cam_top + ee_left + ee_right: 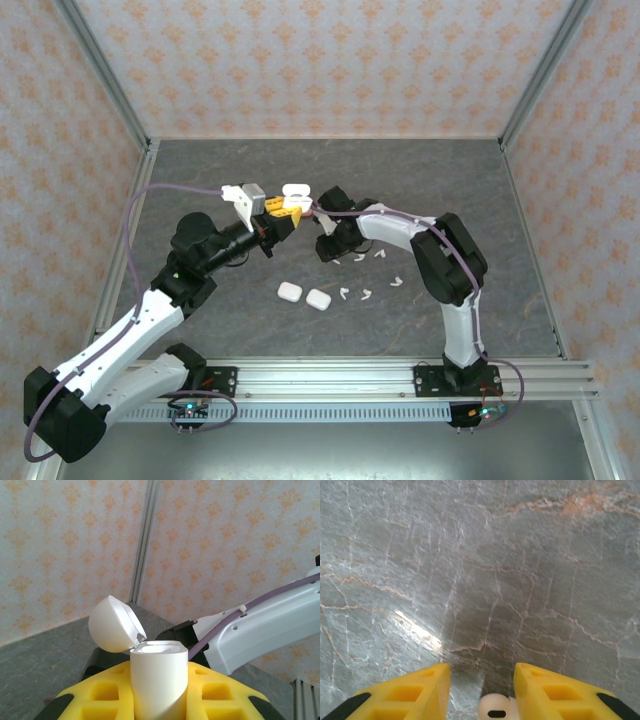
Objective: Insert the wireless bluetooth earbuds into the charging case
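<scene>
While left pincer [159, 702] clamps the open-lidded charging case [159, 672], right pincer [481, 669] reaches for a white earbud [496, 708].

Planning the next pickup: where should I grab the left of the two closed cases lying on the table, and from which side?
Come straight down on the left closed case, which lies flat, and pinch across its far and near long sides. The other closed case sits close on its right, so an end-to-end pinch probably lacks room there.
</scene>
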Motion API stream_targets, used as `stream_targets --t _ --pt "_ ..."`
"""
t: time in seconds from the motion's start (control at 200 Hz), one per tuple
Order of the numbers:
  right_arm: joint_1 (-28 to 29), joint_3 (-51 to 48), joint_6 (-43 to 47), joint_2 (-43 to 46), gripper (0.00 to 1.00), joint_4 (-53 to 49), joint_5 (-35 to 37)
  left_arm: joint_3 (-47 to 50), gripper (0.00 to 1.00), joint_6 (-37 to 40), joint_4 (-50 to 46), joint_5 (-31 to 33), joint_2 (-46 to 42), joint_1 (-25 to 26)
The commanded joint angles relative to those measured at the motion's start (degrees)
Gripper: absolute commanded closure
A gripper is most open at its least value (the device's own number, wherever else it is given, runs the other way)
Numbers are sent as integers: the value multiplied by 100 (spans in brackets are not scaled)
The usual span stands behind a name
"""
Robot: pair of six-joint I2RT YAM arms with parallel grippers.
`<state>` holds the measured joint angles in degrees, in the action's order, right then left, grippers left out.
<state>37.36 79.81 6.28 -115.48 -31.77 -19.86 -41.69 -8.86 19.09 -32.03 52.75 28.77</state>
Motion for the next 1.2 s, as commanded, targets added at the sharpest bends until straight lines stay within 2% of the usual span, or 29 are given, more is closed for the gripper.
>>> stream_targets --t 0.0,0.29,0.55,0.731,0.961,1.196 --pt "8 -142 140 234 61 -518 399 -48 100 138 2 109 -38 24" --pt "8 -188 163 259 63 -551 386 -71 100 139 -41 107 -29 21" --pt "8 -215 171 266 74 -540 338 -93 100 153 -74 118 -28 22" --pt "-22 -368 18 581 78 -324 235 -74 100 144 -77 127 -29 23" --pt "-294 -971 -816 1793 79 587 -207 31 100 19 149 271 -28 23" --pt "-326 -1548 -1737 3500 79 1782 -146 135 100 -187 620 361 170 25"
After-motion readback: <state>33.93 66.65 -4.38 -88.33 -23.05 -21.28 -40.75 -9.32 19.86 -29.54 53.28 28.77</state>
